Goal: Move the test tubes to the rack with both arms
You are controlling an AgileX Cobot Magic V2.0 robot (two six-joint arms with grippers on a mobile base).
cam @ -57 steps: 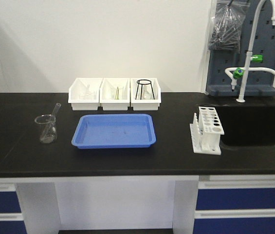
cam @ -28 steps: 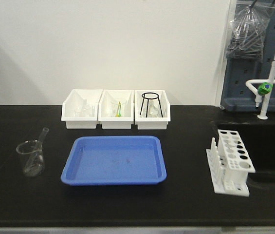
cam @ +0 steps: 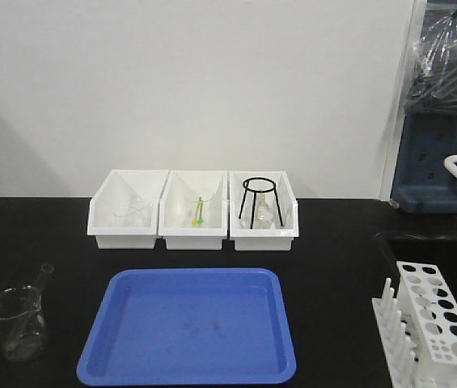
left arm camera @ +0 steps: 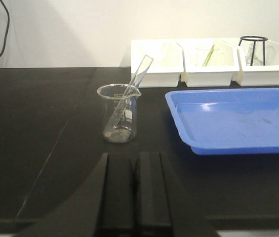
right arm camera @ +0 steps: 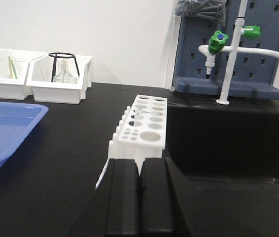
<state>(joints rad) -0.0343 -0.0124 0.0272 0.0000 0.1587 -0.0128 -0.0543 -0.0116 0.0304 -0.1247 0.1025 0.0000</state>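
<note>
One clear test tube [cam: 42, 279] leans in a glass beaker [cam: 18, 323] at the bench's left front; the left wrist view shows the tube [left arm camera: 138, 74] slanting out of the beaker [left arm camera: 119, 116]. The white rack [cam: 438, 323] stands at the right front, and I see no tube in its holes. My left gripper [left arm camera: 134, 157] is shut and empty, just short of the beaker. My right gripper [right arm camera: 139, 162] is shut and empty, just short of the rack [right arm camera: 146, 126]. Neither gripper shows in the front view.
A blue tray [cam: 188, 327] lies between beaker and rack. Three white bins [cam: 193, 210] stand behind it, the right one holding a black ring stand [cam: 259, 202]. A sink [right arm camera: 228, 138] and a tap [right arm camera: 228, 49] are right of the rack.
The front view has come closer to the bench: tray, bins, beaker and rack look larger and sit lower in the frame. Nothing on the bench has moved.
</note>
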